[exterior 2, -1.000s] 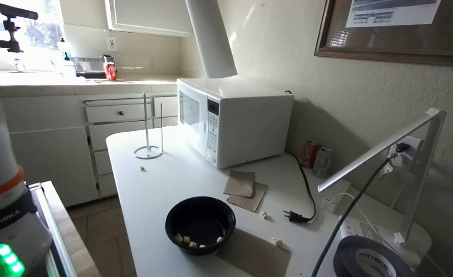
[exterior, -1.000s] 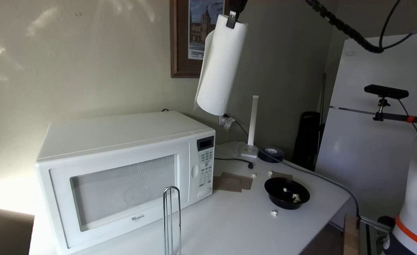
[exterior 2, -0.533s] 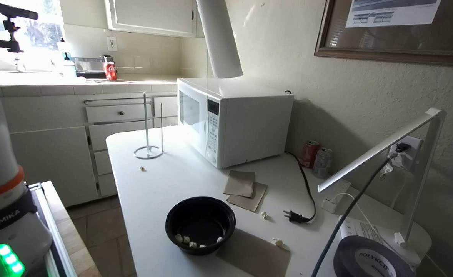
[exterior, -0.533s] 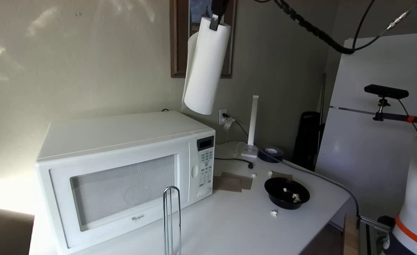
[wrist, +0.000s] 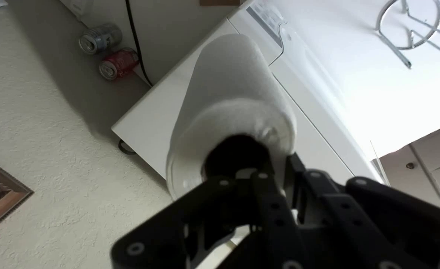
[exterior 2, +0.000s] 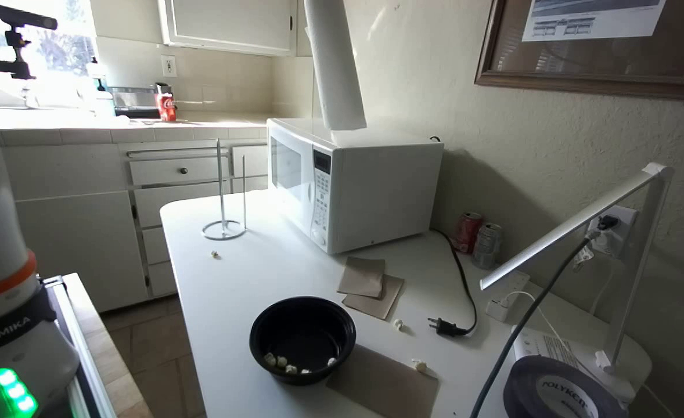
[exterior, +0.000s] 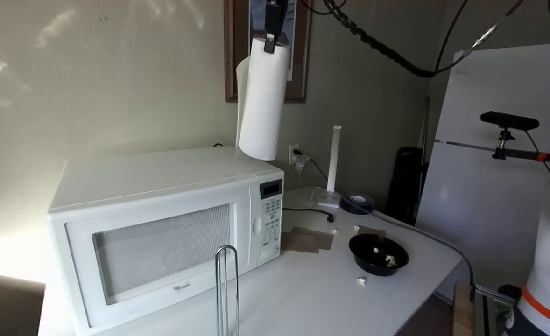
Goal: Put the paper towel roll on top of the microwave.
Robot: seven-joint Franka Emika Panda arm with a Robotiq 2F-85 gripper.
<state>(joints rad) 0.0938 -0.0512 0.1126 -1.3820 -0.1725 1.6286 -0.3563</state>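
The gripper is clamped on the upper rim of the paper towel roll, with one finger outside the paper and the other at the hollow core. The roll hangs slightly tilted above the control-panel end of the microwave, its outer sheet standing off on one side; its lower end looks clear of the top. The microwave, door closed, stands on a white table. In front of the door a thin metal holder stands upright on its ring base. Beside the microwave lie two overlapping brown squares, with a black plug near them. A black bowl overlaps the edge of a brown sheet; several pieces of popcorn are in the bowl, and others lie loose on the table. A red can and a silver can stand side by side near the wall; their contents cannot be seen. Farther along are a desk lamp and a roll of dark tape. Around the table are a framed picture on the wall, a white refrigerator, white cabinets under a tiled counter, and a bright window.
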